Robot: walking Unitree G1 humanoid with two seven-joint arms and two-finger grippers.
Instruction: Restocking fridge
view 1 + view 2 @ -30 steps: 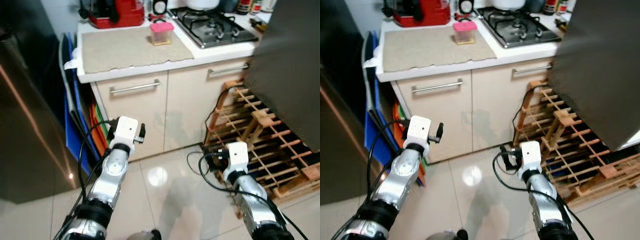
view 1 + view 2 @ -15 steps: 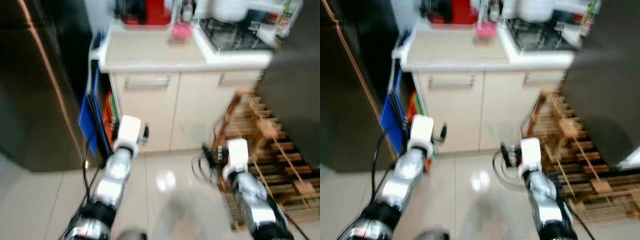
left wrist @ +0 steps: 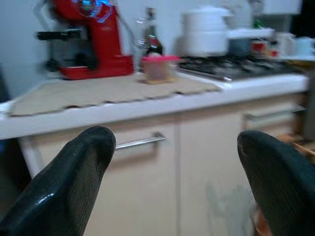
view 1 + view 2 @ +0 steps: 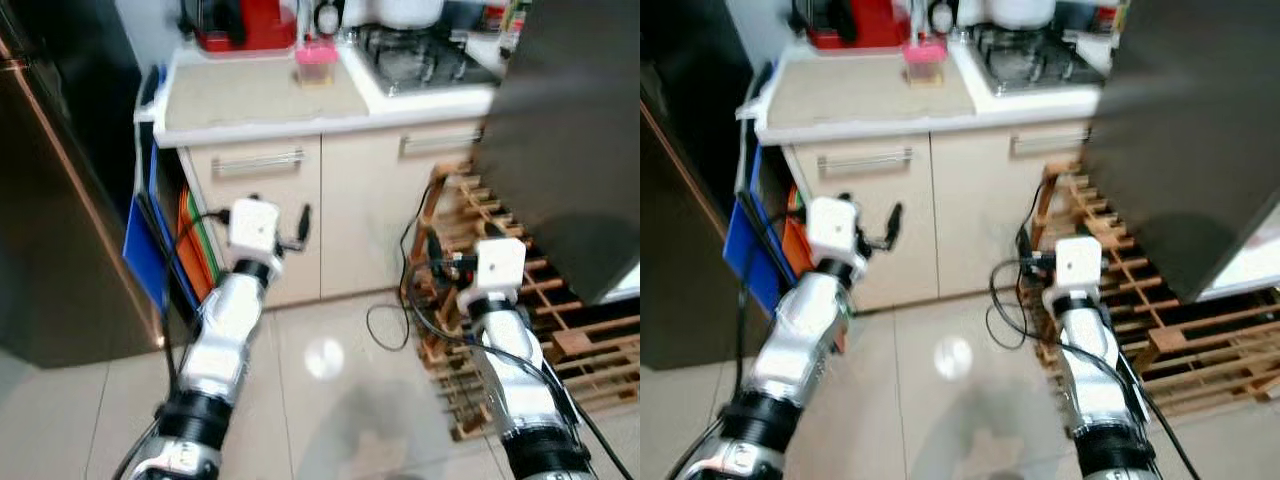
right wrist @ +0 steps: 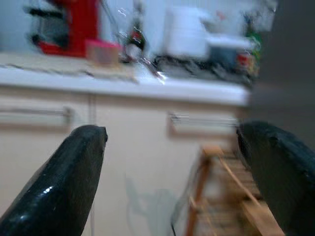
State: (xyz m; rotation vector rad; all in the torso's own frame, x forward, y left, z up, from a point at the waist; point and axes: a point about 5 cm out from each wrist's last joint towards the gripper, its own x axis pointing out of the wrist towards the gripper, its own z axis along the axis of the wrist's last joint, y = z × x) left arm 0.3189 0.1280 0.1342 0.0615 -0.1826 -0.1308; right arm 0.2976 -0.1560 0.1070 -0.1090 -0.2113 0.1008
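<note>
Both arms held out in front over the tiled floor (image 4: 320,360), facing the kitchen table (image 4: 250,95).

Left gripper (image 3: 177,162): fingers (image 3: 74,182) spread wide, holding nothing, aimed at the cabinet (image 4: 265,210) below the table's front edge. Drawer handle (image 3: 140,141) visible between the fingers.

Right gripper (image 5: 172,162): fingers (image 5: 64,177) also spread wide, holding nothing, aimed at the right-hand cabinet door, with the wooden rack (image 4: 520,300) on the floor just beside it.

Task item: pink-lidded tub (image 4: 316,64) sits on the beige mat (image 4: 240,90) near the table's back edge, just left of the hob (image 4: 415,60). Well apart from both grippers. Red coffee machine (image 4: 240,25) at the back left corner; white pot (image 3: 206,37) on the hob.

Fridge (image 4: 45,220): dark body along the left side, by the table's left end, with blue and orange boards (image 4: 150,240) wedged in the gap between. Large dark panel (image 4: 570,130) at right, above the rack; can't tell what it is. Views slightly blurred.
</note>
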